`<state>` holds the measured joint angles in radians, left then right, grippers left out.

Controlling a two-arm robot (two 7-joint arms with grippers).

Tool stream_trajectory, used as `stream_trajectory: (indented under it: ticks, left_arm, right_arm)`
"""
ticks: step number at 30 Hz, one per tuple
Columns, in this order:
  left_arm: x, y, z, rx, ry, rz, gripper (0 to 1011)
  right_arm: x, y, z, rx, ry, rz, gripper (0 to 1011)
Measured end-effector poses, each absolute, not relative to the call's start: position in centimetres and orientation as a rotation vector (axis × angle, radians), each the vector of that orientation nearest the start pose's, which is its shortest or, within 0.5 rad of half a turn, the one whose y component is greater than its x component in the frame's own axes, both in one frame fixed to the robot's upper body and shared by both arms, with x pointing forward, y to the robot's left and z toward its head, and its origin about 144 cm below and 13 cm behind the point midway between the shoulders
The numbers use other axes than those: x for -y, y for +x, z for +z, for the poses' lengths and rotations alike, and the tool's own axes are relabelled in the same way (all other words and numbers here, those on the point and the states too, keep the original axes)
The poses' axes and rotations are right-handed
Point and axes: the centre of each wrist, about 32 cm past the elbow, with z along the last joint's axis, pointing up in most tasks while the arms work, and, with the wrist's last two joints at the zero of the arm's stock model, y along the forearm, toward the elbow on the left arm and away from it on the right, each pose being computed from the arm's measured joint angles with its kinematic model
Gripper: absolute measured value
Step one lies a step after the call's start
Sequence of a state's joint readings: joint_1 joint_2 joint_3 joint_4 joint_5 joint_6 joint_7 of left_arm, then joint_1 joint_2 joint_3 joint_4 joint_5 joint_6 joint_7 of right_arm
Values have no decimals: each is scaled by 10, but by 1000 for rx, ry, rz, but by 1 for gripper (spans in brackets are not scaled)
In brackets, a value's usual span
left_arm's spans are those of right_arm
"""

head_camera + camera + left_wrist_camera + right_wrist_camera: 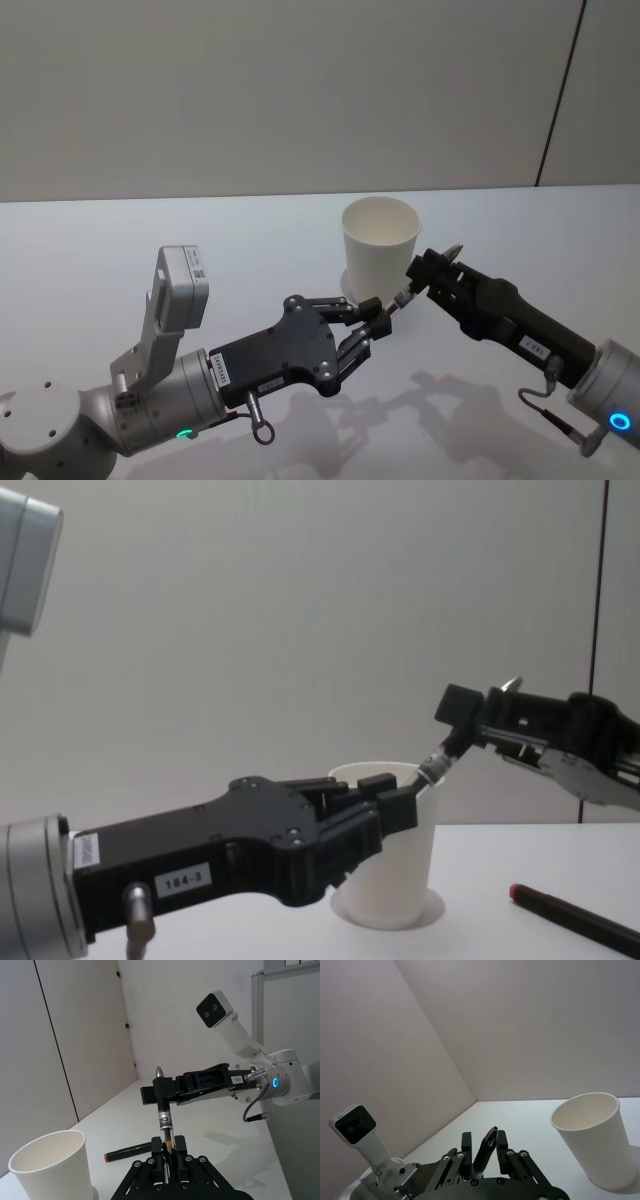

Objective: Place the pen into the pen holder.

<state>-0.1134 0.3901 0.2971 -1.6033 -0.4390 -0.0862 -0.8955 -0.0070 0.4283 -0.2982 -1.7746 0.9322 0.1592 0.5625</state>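
Over the surface (pixel 150 230), just in front of the pen holder (pixel 380 245) near the far edge, the pen (pixel 400 297) is clamped at its low end by the left hand (pixel 375 318), right hand (pixel 425 270) closing on the high end (looks like a handoff). It's not inside yet, so the actual drop is left.

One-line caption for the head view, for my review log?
The left gripper clamps and the right gripper closes on the pen in mid-air beside the pen holder.

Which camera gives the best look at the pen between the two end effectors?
The left wrist view: the pen shows nearly full length. Head and chest views show a short stretch; the right wrist view, its tip end.
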Motion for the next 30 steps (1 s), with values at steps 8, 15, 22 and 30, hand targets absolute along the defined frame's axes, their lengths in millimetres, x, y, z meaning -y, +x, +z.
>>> stream_trajectory:
  ticks: [8, 15, 22, 30]
  left_arm:
    - [-248, 477, 1176, 86, -82, 389, 158]
    - [-248, 477, 1176, 86, -82, 389, 159]
    - [-248, 477, 1176, 86, -83, 389, 299]
    - [-248, 477, 1176, 86, -83, 389, 531]
  right_arm:
    - [237, 438, 1185, -412, 350, -580, 153]
    - [237, 438, 1185, -412, 350, -580, 153]
    - [237, 438, 1185, -412, 349, -583, 148]
    - [237, 438, 1185, -412, 349, -583, 149]
